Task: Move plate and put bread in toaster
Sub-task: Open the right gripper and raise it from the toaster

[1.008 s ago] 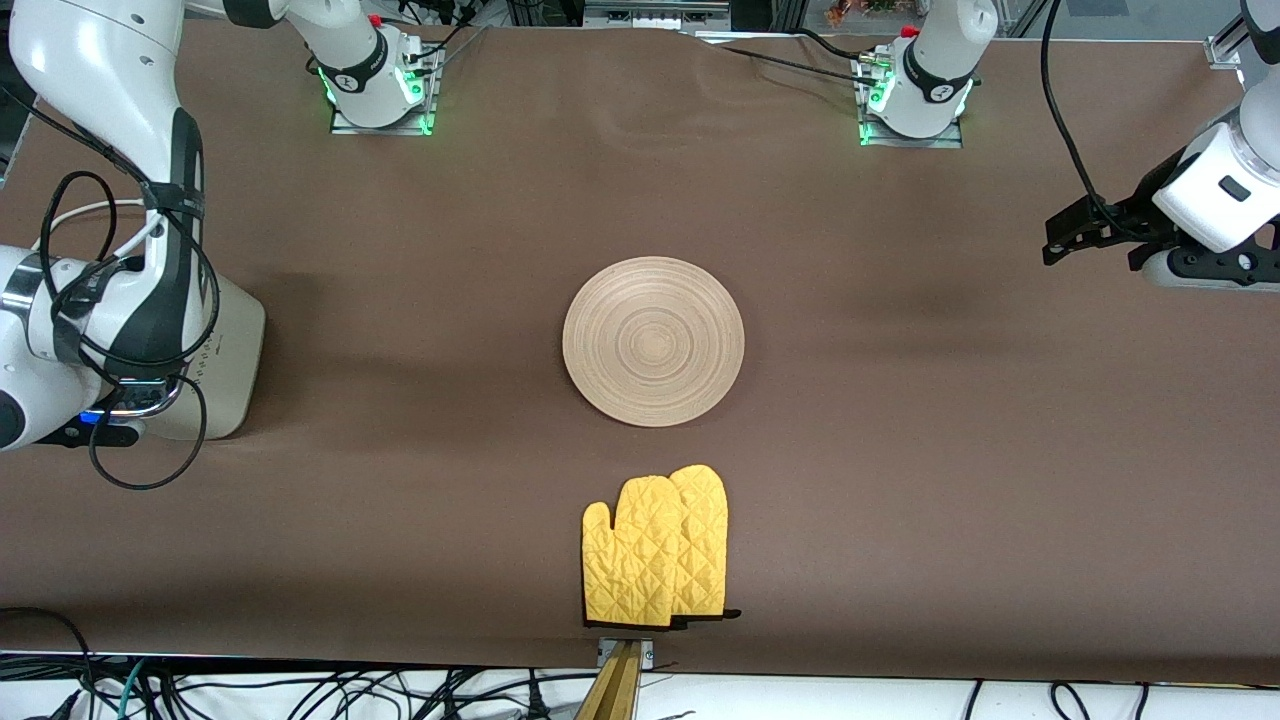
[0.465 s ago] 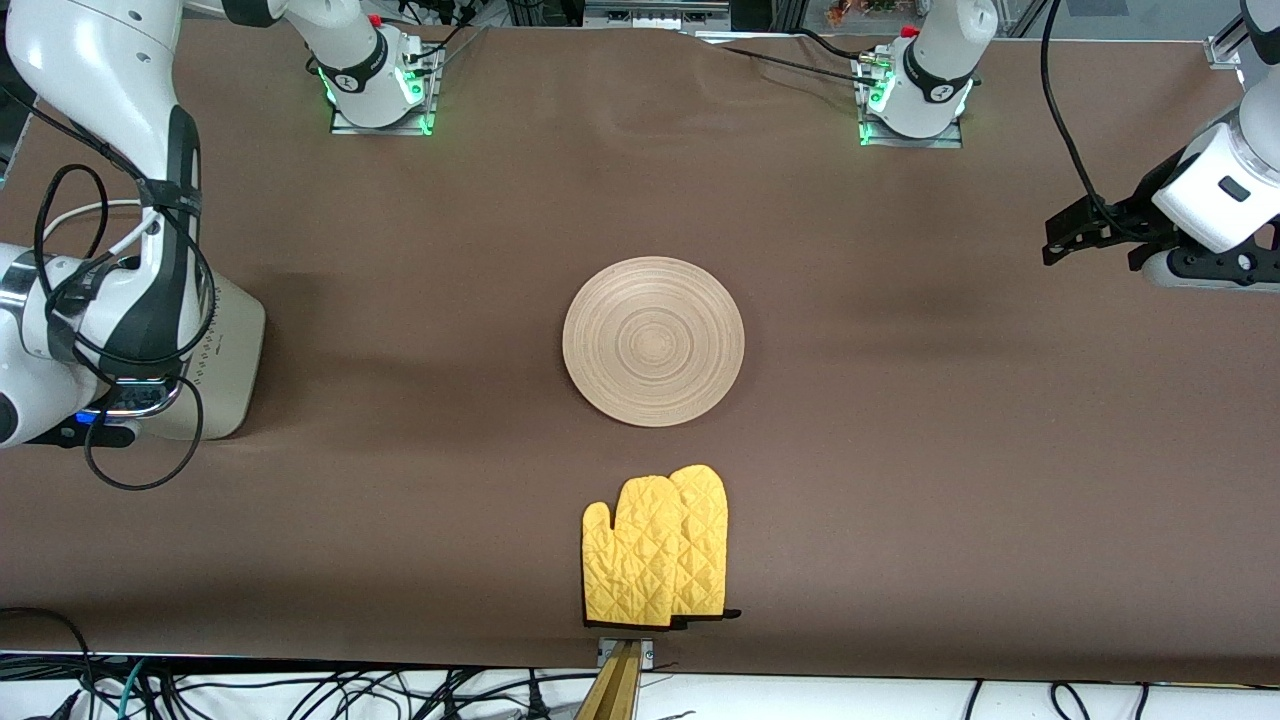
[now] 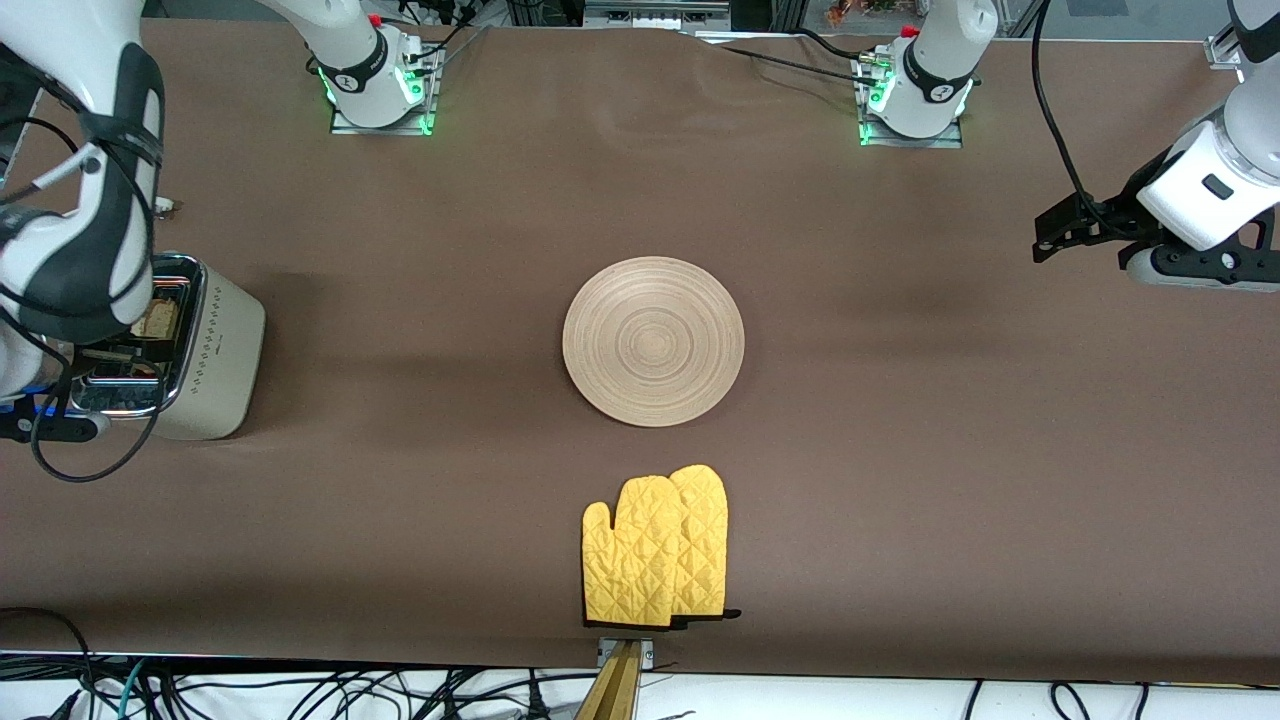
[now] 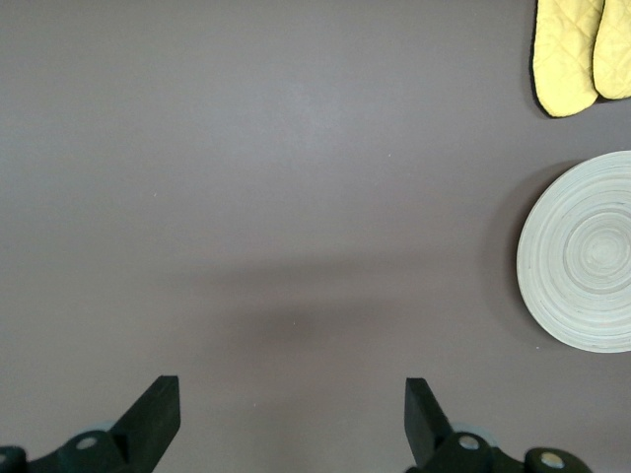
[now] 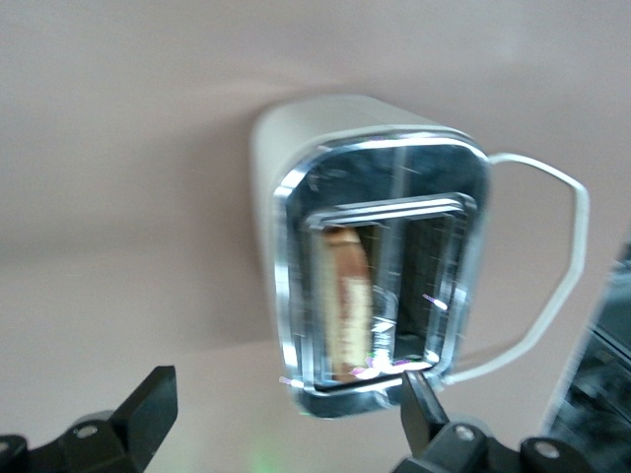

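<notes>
Right gripper (image 5: 281, 419): up in the air directly over the toaster (image 3: 215, 350), fingers spread wide, nothing between them. In the front view the gripper itself is partly hidden under the right arm's wrist.

Toaster: stands at the right arm's end of the table, chrome top up, white cord (image 5: 557, 266) looping off one end. The bread (image 5: 345, 301) sits upright in one slot, crust edge showing; the second slot shows dark. In the front view a sliver of the bread shows in the slot just past the arm.

Plate (image 3: 653, 341): flat on the brown table (image 3: 900, 450) at mid-table, bare, well apart from the toaster.

Yellow oven mitts (image 3: 655, 550): a stacked pair, nearer to the front camera than the plate, apart from it, by the table edge.

Left gripper (image 4: 286, 419): waits in the air over bare table toward the left arm's end, fingers wide apart, holding nothing. Its wrist view catches the plate and mitt tips at one edge.
</notes>
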Controlling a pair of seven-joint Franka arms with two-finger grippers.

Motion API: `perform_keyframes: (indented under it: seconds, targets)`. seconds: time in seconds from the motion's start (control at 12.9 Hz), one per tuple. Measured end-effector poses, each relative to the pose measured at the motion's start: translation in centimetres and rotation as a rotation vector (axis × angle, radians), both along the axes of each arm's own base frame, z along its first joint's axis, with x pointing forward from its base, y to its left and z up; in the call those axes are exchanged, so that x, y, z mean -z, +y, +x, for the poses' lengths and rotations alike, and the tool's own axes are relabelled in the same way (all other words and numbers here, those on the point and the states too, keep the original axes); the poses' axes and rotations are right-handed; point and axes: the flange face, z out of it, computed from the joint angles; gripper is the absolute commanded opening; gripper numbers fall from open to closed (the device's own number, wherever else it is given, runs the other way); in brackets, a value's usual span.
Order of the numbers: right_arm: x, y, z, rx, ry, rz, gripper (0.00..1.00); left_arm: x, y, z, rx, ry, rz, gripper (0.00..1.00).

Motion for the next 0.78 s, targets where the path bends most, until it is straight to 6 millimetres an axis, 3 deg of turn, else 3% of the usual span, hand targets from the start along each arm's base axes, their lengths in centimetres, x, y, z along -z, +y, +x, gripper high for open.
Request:
perform_keyframes:
  seconds: [0.54, 0.78]
  targets:
    - [-3.9, 9.8, -0.2, -0.132, -0.079, 0.132, 1.00, 0.0, 0.2, 0.0, 0.005, -0.003, 0.035, 1.00]
    - [-5.2, 11.5, -1.2, -0.193, -0.097, 0.227, 1.00, 0.0, -0.3, 0.0, 0.017, -0.004, 0.044, 1.00]
